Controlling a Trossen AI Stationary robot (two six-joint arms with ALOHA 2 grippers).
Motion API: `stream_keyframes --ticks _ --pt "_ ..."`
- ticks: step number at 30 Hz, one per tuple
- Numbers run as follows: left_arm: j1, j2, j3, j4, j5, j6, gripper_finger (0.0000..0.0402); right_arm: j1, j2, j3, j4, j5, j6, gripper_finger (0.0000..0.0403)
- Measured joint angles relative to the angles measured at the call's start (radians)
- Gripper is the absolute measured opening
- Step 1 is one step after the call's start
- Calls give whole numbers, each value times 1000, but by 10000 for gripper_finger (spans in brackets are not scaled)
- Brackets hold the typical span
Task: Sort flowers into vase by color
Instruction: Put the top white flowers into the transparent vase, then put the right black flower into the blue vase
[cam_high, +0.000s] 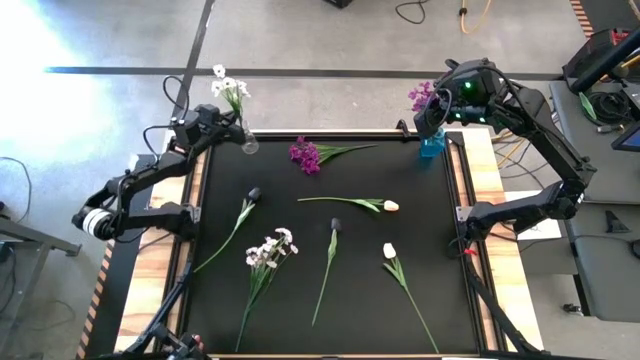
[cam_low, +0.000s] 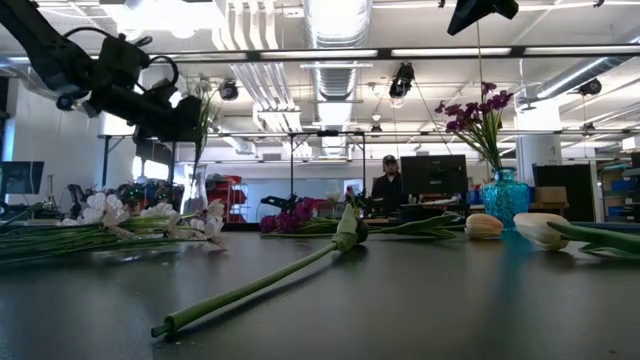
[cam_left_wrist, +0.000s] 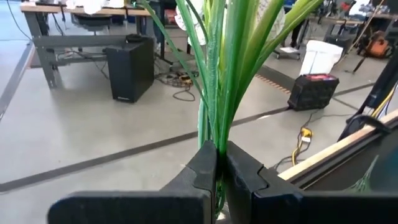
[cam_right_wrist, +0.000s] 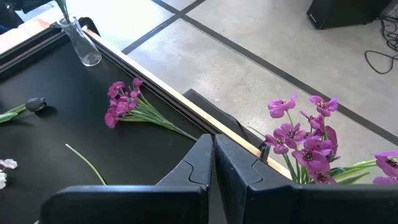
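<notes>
My left gripper (cam_high: 226, 118): at the far left corner of the black worktop (cam_high: 430, 250), jaws closed on the green stems of a white blossom spray (cam_high: 229, 87) standing in the clear glass vase (cam_high: 248, 143); the left wrist view shows the stems (cam_left_wrist: 217, 81) pinched between the fingertips (cam_left_wrist: 202, 165).

My right gripper (cam_high: 428, 112): at the far right corner, above the blue glass vase (cam_high: 432, 148), which holds a magenta spray (cam_high: 421, 96). The right wrist view shows the fingers (cam_right_wrist: 193, 162) pressed together with nothing between them, blossoms of that spray (cam_right_wrist: 305, 140) just beside.

Loose stock on the worktop:
- Magenta spray (cam_high: 306, 154), near the far edge, between the two vases, stems pointing toward the right edge.
- Dark tulip bud (cam_high: 253, 194), left half, stem running toward the near left corner.
- Cream tulip (cam_high: 390, 206), centre, stem lying across toward the left.
- Dark tulip bud (cam_high: 335, 225), centre, stem running to the near edge; in the low view it lies closest (cam_low: 348, 232).
- White blossom spray (cam_high: 271, 248), left of centre, stems toward the near edge.
- Cream tulip (cam_high: 389, 250), right of centre, stem running toward the near right corner.
</notes>
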Motion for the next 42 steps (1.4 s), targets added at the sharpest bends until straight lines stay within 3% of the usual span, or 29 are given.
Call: stream_keyframes --ticks 9,15,26,31,42 --pt "0 68 0 -6 8 3 23 0 0 0 0 0 0 13" --pt "0 15 0 -16 35 6 62 0 0 0 0 0 0 13" --pt "0 -90 0 -196 76 51 111 0 0 0 4 8 -2 13" --pt "0 -196 0 -268 166 52 109 0 -2 0 4 8 -24 13" --pt "-6 -556 0 -607 230 37 78 6 -35 0 0 -3 -35 13"
